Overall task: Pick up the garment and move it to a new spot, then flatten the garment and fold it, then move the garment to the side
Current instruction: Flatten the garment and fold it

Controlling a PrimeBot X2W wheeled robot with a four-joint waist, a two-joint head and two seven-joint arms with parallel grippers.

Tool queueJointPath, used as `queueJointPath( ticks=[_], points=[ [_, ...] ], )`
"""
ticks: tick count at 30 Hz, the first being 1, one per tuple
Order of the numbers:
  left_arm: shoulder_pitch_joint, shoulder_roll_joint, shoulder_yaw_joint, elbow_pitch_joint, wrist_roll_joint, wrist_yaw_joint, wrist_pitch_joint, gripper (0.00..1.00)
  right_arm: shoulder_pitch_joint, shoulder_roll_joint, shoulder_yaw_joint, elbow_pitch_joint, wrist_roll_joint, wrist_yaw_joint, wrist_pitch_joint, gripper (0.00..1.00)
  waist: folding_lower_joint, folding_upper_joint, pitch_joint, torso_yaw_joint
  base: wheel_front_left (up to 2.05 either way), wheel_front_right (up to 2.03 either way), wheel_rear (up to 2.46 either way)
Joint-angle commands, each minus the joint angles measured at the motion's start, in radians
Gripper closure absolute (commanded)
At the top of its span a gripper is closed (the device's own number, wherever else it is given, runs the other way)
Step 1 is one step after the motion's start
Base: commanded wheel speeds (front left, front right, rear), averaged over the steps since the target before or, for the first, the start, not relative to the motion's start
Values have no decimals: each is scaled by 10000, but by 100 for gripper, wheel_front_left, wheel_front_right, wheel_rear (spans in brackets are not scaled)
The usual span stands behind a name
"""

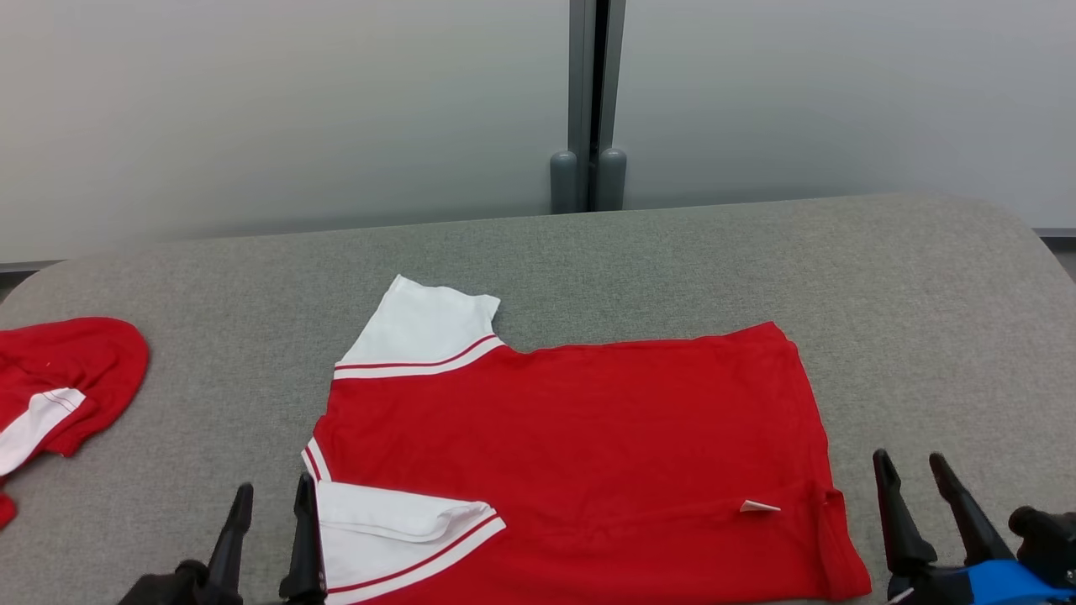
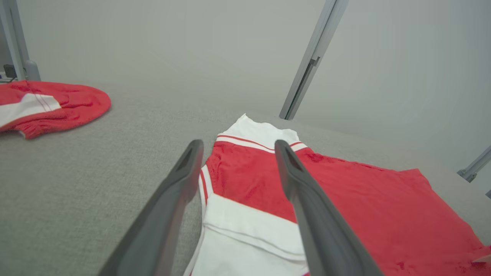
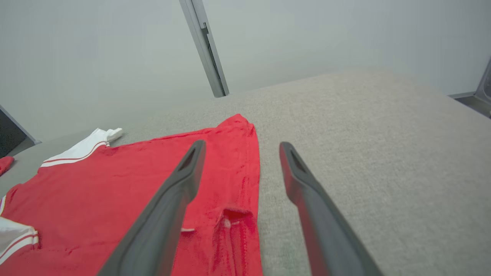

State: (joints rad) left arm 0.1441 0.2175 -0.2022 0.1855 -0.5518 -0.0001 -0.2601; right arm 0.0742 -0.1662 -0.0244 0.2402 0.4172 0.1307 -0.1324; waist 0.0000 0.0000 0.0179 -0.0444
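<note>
Garment (image 1: pixel 572 437) lies flat on the grey counter (image 1: pixel 925 319). Both arms' jaws stand apart and empty by its near corners. Pinching both corners evenly should keep the fold smooth.

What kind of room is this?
Probably a lab or office workroom: a big grey fabric-covered table, plain frosted wall panels behind it, and a red-and-white shirt spread out for folding.

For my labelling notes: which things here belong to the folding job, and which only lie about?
Job: red and white shirt spread flat; left gripper and right gripper, both open, at its near corners.
Lying about, it seems: crumpled red garment at the left edge of the table.
</note>
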Motion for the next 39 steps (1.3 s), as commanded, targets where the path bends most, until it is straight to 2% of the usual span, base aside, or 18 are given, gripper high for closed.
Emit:
queueJointPath(
  ticks=[1,7,13,20,23,39],
  points=[
    [-295,-88,150,-311,345,49,-55,0,-295,91,-78,-225,-218,1,-296,0,0,0,6,-13,0,0,0],
    [-778,-502,575,-1031,1610,-107,-56,0,-763,440,129,-814,-915,1,-1007,0,0,0,12,-53,0,0,0],
    [-1000,-952,1067,-1219,2607,5,-57,0,-856,822,332,-1030,-1598,1,-1254,0,0,0,-48,-37,0,0,0],
    [-863,-1034,1319,-813,3599,137,-59,0,-562,1069,602,-939,-2222,1,-1319,0,0,0,-45,74,0,0,0],
    [-864,-1063,1445,-539,3692,205,-59,0,-474,1102,619,-861,-2410,1,-1321,0,0,0,-69,127,0,0,0],
    [-1153,-1136,1543,236,3698,-157,-52,0,-429,1160,306,-448,-2645,1,-1249,0,0,0,-108,157,0,0,0]
  ],
)
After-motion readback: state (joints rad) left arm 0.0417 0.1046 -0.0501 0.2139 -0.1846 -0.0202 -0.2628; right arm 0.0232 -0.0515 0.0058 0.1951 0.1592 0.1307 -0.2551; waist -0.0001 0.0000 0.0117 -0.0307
